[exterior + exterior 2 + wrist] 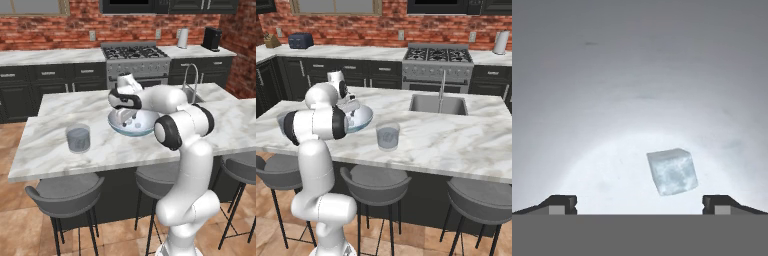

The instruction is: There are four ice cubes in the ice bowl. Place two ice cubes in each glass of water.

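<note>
The gripper (639, 205) hangs inside the bowl (148, 128), fingers wide apart and empty, to straddle a cube (672, 171) on the bowl's floor; glasses (78, 138) wait beside the bowl.

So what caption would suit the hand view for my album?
Open two-finger gripper poised over a small, pale translucent ice cube lying on the glossy pale blue-grey bowl's floor.
</note>
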